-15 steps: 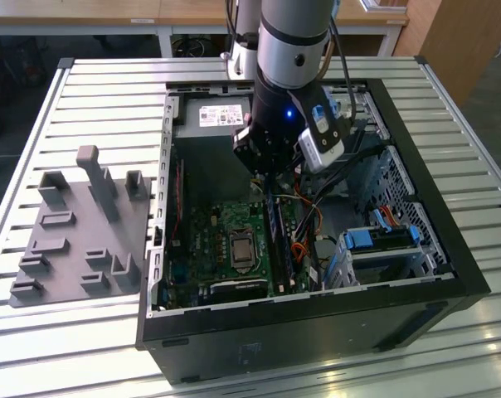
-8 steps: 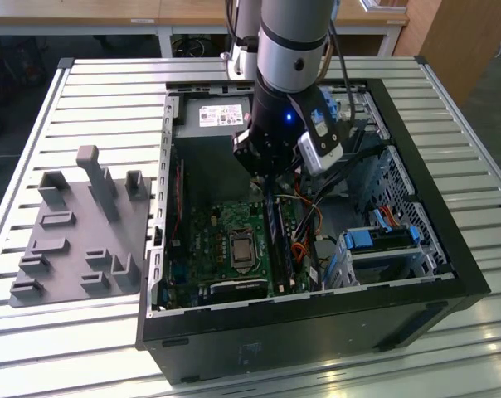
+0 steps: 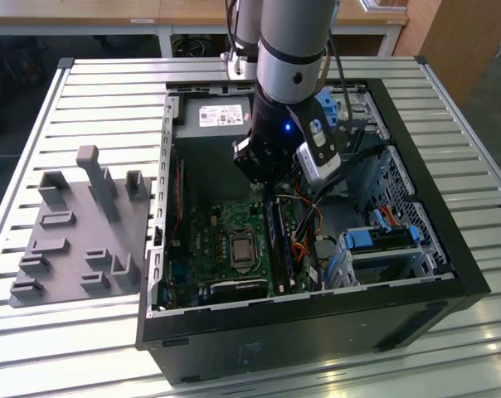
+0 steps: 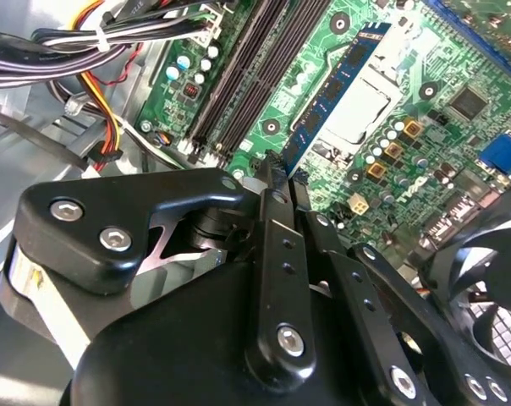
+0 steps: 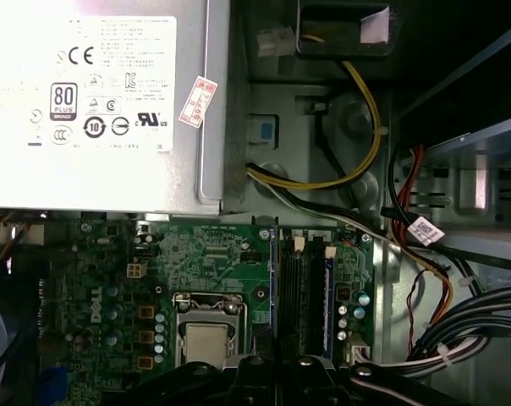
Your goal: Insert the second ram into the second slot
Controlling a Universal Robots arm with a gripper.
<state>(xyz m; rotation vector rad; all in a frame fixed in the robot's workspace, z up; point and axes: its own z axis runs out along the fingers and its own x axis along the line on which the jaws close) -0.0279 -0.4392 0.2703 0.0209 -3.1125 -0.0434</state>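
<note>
One ram (image 4: 336, 89) pinched in the hand (image 4: 279, 179), hovering above the board (image 4: 458, 152) near the slots (image 4: 239, 80), not yet seated; insertion likely needs edge-to-slot alignment first.

Looks down steeply from well back at the whole motherboard (image 3: 205, 232) in the exterior view; hangs close above that motherboard in both wrist views, sharing its memory slots (image 5: 293, 288).

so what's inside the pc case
A motherboard, a power supply and cables, with the gripper holding the second ram over the board. The arm covers the middle of the case.
</note>
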